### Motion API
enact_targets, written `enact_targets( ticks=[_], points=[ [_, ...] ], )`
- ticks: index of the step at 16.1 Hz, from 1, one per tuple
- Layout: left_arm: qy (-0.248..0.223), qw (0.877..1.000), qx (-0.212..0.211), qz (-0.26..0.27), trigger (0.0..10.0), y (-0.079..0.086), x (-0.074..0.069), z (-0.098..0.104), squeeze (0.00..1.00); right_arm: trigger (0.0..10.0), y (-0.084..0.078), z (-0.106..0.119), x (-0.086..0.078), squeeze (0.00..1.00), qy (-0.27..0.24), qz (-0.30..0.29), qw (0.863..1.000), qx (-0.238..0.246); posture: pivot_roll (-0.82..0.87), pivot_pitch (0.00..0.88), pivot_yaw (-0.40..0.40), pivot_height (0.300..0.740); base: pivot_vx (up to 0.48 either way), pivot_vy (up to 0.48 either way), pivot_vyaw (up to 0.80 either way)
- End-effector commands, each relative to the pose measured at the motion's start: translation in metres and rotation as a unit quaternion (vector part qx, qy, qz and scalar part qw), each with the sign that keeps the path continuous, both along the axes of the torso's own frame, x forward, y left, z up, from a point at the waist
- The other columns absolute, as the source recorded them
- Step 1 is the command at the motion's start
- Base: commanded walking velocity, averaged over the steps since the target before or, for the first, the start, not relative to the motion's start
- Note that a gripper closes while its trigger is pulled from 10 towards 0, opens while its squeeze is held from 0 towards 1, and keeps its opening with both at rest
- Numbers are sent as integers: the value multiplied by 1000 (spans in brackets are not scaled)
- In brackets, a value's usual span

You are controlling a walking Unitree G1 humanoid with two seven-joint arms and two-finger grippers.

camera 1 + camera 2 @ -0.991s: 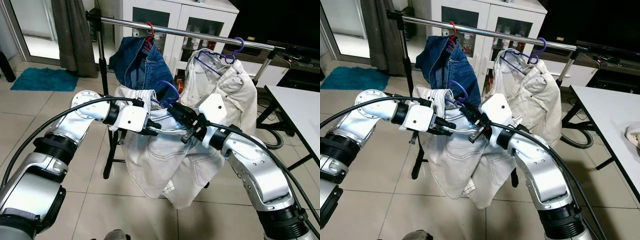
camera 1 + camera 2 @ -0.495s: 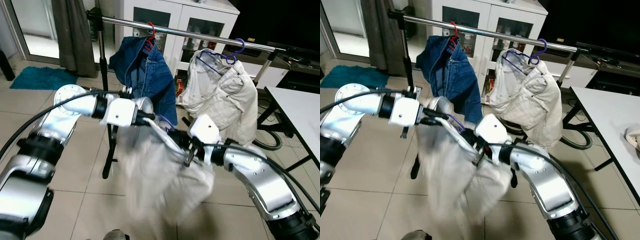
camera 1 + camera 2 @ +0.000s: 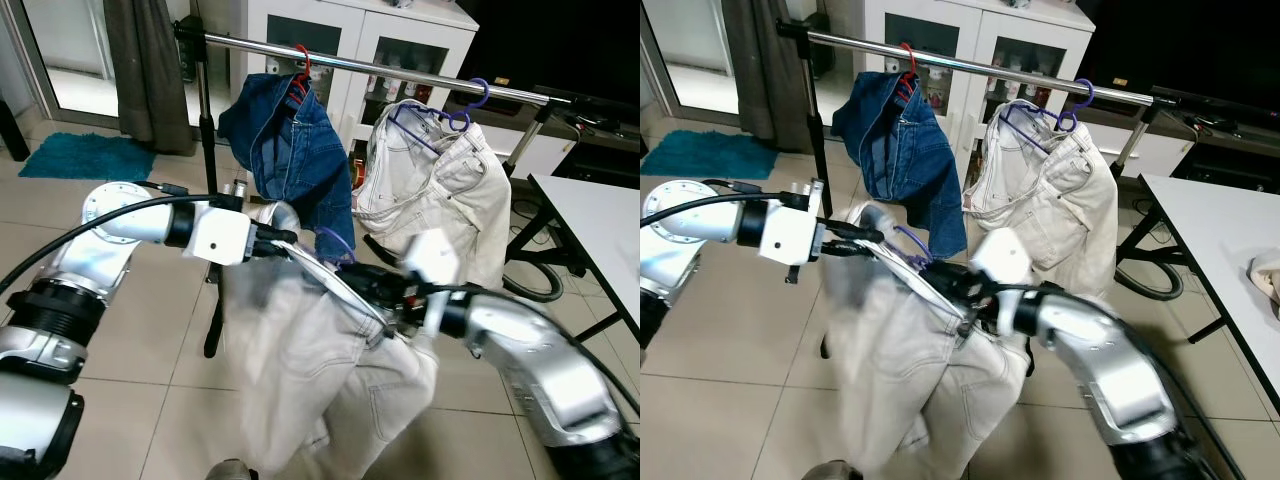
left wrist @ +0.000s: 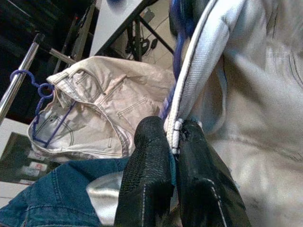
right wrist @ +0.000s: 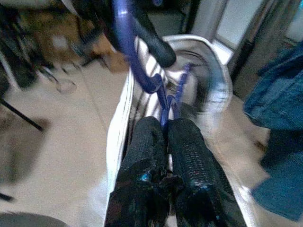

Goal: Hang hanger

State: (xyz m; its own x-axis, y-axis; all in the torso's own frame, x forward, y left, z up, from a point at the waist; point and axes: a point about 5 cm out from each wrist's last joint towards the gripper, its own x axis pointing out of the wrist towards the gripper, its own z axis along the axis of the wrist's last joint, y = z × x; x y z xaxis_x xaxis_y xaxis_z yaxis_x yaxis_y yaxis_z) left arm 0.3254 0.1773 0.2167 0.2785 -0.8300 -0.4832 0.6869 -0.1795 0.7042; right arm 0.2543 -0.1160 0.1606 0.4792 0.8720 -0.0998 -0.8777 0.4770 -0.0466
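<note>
A pair of white jeans (image 3: 320, 370) hangs on a purple hanger (image 3: 336, 243) held between my two grippers in front of the clothes rail (image 3: 400, 72). My left gripper (image 3: 278, 240) is shut on the jeans' waistband (image 4: 195, 71), with the purple hanger (image 4: 177, 61) running beside it. My right gripper (image 3: 388, 302) is shut on the purple hanger (image 5: 163, 97) near its hook; that arm is blurred. In the wrist views the left gripper (image 4: 171, 130) and the right gripper (image 5: 163, 124) both show fingers pressed together.
Blue jeans (image 3: 290, 150) on a red hanger and a second pair of white jeans (image 3: 440, 180) on a purple hanger hang on the rail. A white cabinet (image 3: 350, 40) stands behind it. A white table (image 3: 600, 220) is at the right, a teal rug (image 3: 85, 158) at the far left.
My right gripper has dropped lower with the hanger's end, and the left gripper has drawn back toward the left. The white jeans have swung and now hang longer between them.
</note>
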Motion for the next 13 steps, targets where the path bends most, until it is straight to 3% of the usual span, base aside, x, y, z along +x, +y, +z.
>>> enact_targets(
  ticks=[1,4,6,9,11,13],
  points=[
    [-32,989,-21,139,0,58,8,28,0,0,-34,-4,-5,0,33,-22,999,-9,84,0,-134,740,0,0,0],
    [-15,990,-37,134,0,58,3,23,0,0,-42,3,-1,0,48,-53,996,50,87,0,-133,740,0,0,0],
    [-4,984,-24,175,0,69,5,7,0,0,-44,12,1,0,57,-55,992,94,88,0,-135,740,0,0,0],
    [6,983,-21,184,0,73,3,0,0,0,-47,20,7,0,53,-86,989,111,88,0,-128,740,0,0,0],
    [31,987,-38,151,0,55,-3,-14,0,0,-51,22,26,0,27,-185,980,71,89,0,-128,740,0,0,0],
    [34,992,-59,108,0,29,-6,-20,0,0,-45,21,37,0,8,-230,972,38,89,0,-128,740,0,0,0]
  ],
)
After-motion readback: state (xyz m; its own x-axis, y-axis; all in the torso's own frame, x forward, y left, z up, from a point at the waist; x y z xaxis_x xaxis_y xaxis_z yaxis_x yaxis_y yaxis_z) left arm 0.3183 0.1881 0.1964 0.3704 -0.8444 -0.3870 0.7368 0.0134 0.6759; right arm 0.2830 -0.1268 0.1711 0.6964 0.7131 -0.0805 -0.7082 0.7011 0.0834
